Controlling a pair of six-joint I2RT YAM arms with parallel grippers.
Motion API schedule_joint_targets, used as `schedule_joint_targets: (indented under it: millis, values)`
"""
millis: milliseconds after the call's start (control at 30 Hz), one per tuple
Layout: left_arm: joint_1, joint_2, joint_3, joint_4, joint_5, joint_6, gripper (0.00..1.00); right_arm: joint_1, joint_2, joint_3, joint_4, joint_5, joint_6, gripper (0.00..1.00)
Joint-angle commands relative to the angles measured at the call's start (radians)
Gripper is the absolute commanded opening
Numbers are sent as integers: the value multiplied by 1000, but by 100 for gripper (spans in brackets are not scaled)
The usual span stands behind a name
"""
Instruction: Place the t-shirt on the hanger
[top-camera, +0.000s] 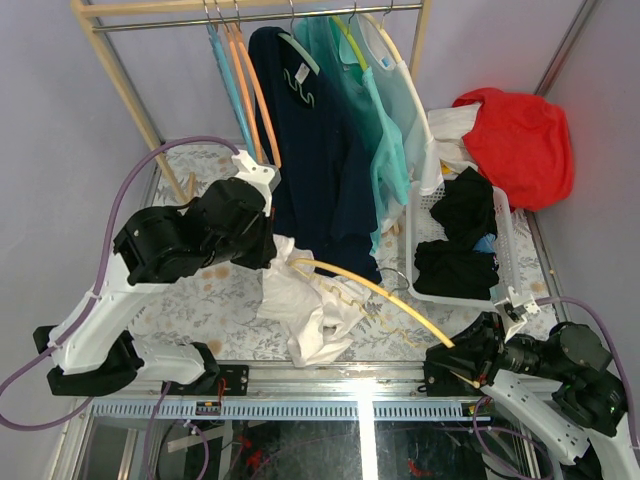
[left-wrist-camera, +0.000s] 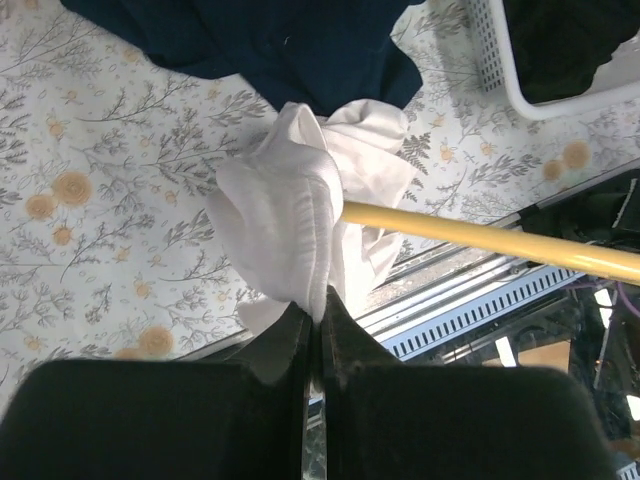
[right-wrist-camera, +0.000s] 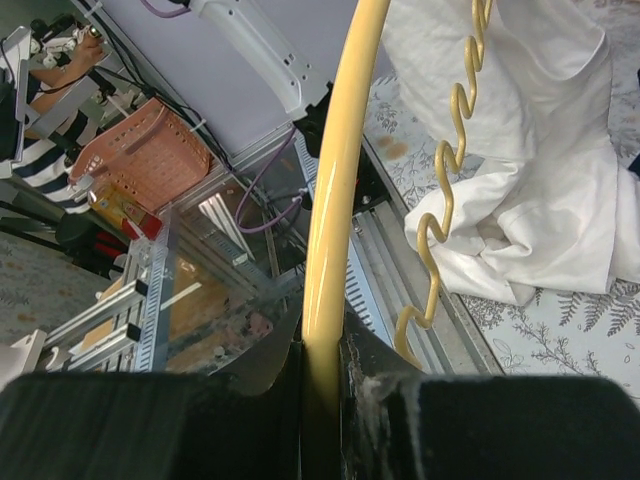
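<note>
Our left claw (left-wrist-camera: 315, 318) is pressed together on a fold of the t-shirt (left-wrist-camera: 285, 200), holding it bunched and lifted over the table (left-wrist-camera: 90, 150), with the lower cloth hanging down by the front edge; we judge the lift is meant to present an opening in the cloth to the other arm. Our right claw (right-wrist-camera: 322, 345) is clamped on one end of the hanger (right-wrist-camera: 335, 170), the yellow arm running straight out from between the fingers; gripping at the tip leaves the rest free to reach. The hanger's far arm runs into the bunched cloth just beyond the left claw's hold, so one shoulder seems partly threaded; whether it has entered the neck or merely a fold, we cannot tell. The wavy lower bar lies outside the shirt. Next we would want the cloth drawn along the arm towards the hanger's middle; the risk is the tip snagging in a fold. The navy shirt (top-camera: 320, 150) hangs just behind, near enough to catch.
</note>
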Motion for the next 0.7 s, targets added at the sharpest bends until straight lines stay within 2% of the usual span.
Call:
schedule_joint_targets:
  millis: [0,267,367,500,667]
  values:
    - [-6,-2,1,-12,-42,-13,0,-3,-14,-3,41,-69,20,0]
    - [-28,22,75,18,40,28,0,-3,-11,-35,93,-11,-20,0]
    - [-33,46,128,2,40,33,0,-4,-9,-31,111,49,-41,0]
    - [-41,62,152,6,45,47,0,-4,7,-54,184,47,-31,0]
    - [-46,69,164,8,41,61,0,-3,53,2,159,71,-85,0]
